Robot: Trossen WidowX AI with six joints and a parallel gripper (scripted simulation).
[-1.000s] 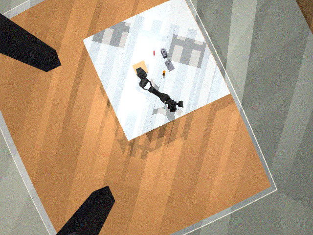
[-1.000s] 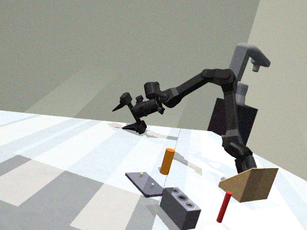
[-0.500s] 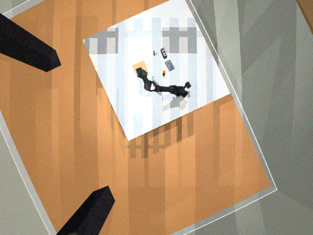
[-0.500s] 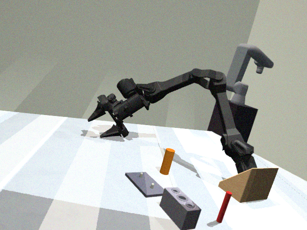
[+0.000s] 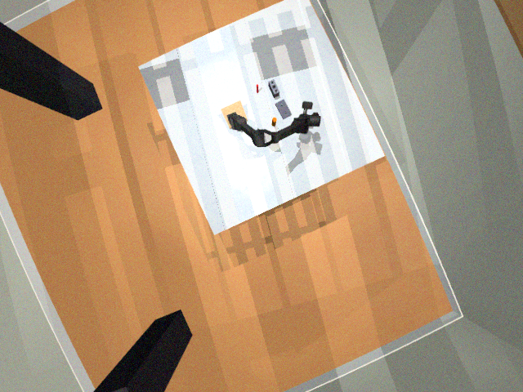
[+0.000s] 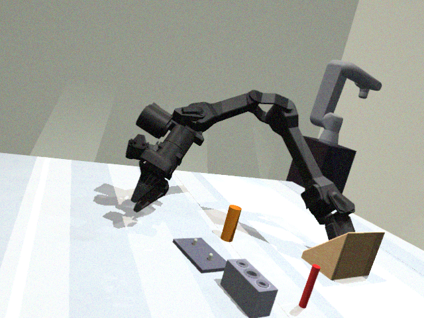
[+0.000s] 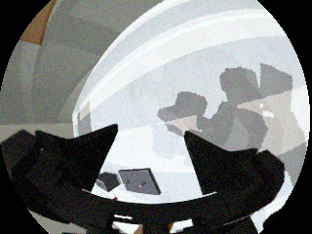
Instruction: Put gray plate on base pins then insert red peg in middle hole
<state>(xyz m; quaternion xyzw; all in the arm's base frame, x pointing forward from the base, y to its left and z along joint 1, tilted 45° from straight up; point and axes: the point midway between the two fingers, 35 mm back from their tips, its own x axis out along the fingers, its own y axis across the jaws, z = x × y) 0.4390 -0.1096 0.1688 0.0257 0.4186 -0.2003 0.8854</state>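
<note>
The base [image 5: 283, 109] [image 6: 198, 252] [image 7: 149, 177] is a thin dark gray slab lying flat with two short pale pins standing up, nothing on them. The gray plate [image 5: 273, 88] [image 6: 239, 291] [image 7: 108, 181], a thick block with three holes in its top, stands on the table beside one end of the base, off the pins. The red peg [image 5: 257, 88] [image 6: 309, 286] [image 7: 115, 198] stands upright by itself, beyond the plate from the base. My gripper [image 6: 134, 205] [image 7: 152, 131] is open and empty, tilted downward above the table, on the base's side away from the red peg.
An orange cylinder [image 5: 274, 122] [image 6: 230, 223] stands upright near the base, on the arm's side. A wooden wedge [image 5: 233, 108] [image 6: 358, 256] sits at the arm's foot. A gray arm-like shape [image 6: 328, 97] stands on a dark box in the background.
</note>
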